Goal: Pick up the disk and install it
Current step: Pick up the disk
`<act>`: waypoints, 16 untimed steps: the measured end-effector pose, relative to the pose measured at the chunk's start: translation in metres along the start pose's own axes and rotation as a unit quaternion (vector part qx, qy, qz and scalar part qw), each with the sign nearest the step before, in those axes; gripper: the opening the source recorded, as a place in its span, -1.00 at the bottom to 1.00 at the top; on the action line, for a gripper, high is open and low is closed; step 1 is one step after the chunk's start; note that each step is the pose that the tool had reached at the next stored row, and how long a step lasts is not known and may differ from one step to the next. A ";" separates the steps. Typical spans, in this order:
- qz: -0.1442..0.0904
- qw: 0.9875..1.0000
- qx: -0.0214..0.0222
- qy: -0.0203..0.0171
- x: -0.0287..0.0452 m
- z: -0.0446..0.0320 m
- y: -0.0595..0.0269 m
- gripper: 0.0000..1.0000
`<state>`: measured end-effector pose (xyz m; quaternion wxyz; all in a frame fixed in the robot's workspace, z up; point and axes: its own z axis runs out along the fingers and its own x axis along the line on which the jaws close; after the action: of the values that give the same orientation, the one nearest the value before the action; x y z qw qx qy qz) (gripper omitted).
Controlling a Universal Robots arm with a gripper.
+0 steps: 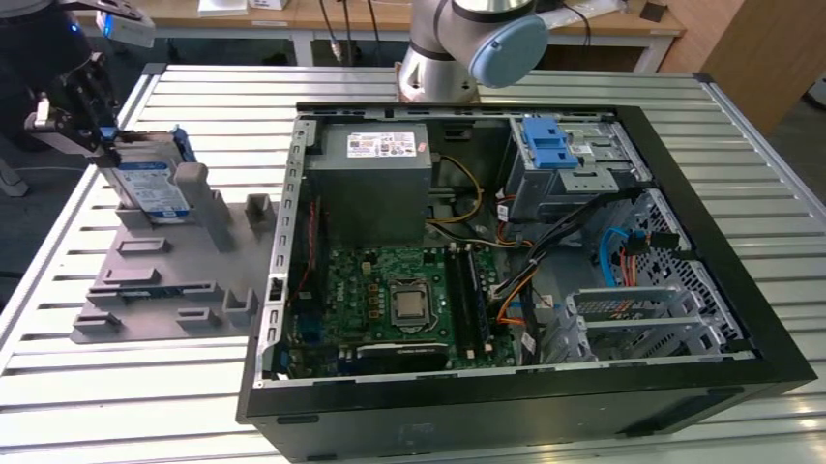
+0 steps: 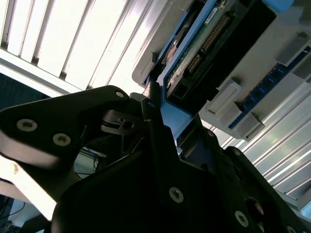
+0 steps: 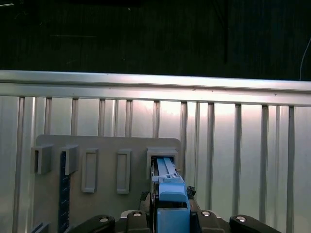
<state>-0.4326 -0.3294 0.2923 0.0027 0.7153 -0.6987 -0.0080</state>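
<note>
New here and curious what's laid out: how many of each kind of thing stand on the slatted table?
Disk: 1
Holder: 1
Computer case: 1
Arm: 1
Total: 4

Camera layout: one fixed overview, two cameras riding the wrist.

Exterior view sits high and off the arm, angled steeply down over the slatted table (image 1: 387, 87). It takes in the whole open computer case (image 1: 516, 411), with the grey holder (image 1: 155, 280) and the gripper (image 1: 110, 145) at the exterior view's left, all at middling range. First wrist view faces squarely onto the holder and the slats beyond, much nearer. Second wrist view is nearest, tilted, sighting along the gripper's black body to the disk (image 2: 214, 43). All three share the holder with the disk upright in it.
</note>
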 end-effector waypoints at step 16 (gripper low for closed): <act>0.026 1.000 0.000 0.000 -0.0004 0.0001 0.0000 -0.11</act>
<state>-0.4326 -0.3290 0.2923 0.0025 0.6970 -0.7171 -0.0080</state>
